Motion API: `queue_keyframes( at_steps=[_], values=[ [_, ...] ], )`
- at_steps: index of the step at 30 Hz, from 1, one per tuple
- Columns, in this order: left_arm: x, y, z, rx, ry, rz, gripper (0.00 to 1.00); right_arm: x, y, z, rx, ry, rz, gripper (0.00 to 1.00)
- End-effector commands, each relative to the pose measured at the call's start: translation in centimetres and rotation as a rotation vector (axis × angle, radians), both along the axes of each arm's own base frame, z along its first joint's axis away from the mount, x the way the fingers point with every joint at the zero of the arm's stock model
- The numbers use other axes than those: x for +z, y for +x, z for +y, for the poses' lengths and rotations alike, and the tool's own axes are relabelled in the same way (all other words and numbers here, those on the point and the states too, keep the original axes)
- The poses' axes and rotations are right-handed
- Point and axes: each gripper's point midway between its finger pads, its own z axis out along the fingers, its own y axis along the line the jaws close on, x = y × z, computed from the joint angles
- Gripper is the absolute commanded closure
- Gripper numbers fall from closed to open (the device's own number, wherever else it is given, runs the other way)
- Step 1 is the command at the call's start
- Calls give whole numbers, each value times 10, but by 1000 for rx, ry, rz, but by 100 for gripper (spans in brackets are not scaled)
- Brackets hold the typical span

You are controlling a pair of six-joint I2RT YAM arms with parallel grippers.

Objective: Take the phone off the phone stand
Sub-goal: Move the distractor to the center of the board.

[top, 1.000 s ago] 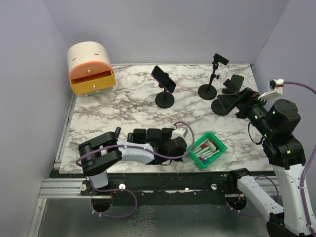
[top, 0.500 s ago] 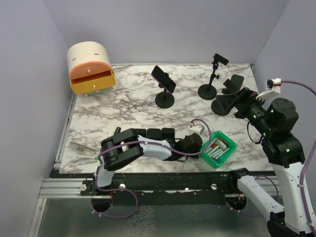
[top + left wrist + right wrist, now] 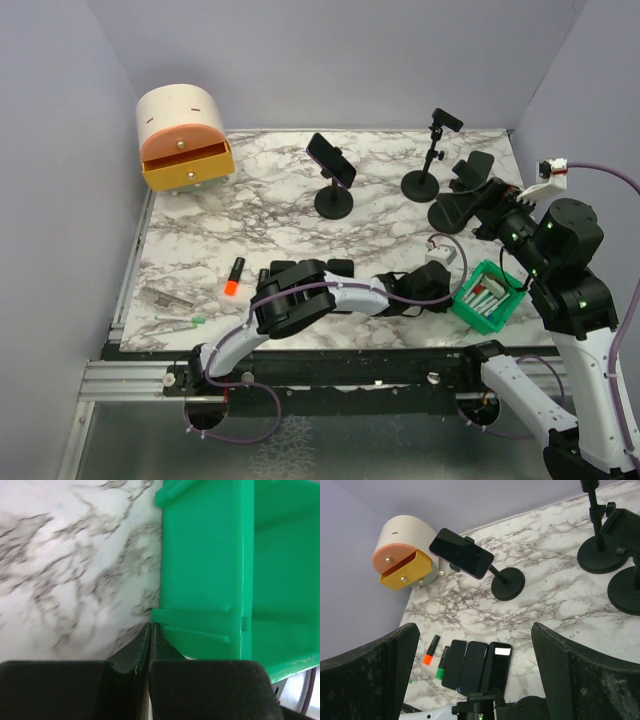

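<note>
The closed, empty left gripper (image 3: 150, 626) has pushed the green plastic bin (image 3: 200, 555) rightward; the open, empty right gripper (image 3: 474, 630) stays idle; the left gripper, once opened, should pinch the stiff, slippery black phone (image 3: 461, 553) by its long edges.

The phone (image 3: 331, 159) sits on the phone stand (image 3: 334, 203) at the back middle of the desk (image 3: 260, 220). Two other stands (image 3: 421, 184) are to its right, one behind the other. A drawer box (image 3: 183, 137) fills the far left corner. Near the front, three handsets (image 3: 474, 666) lie side by side, with markers (image 3: 234, 277) to their left and a bin (image 3: 487, 297) to their right.
</note>
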Motion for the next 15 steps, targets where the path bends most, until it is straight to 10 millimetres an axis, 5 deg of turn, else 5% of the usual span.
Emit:
queue_keyframes(
  at_steps=[1, 8, 11, 15],
  values=[
    [-4, -19, -34, -95, -49, 51, 100, 8, -3, -5, -21, -29, -13, 0],
    [10, -17, -50, -128, -113, 12, 100, 10, -2, -6, -25, -38, -15, 0],
    [33, -6, -33, -91, -110, -62, 100, 13, -1, -5, -25, -38, -19, 1],
    [76, 20, 16, 1, -104, -142, 89, 24, 1, -3, -14, -26, -41, 0]
  ],
)
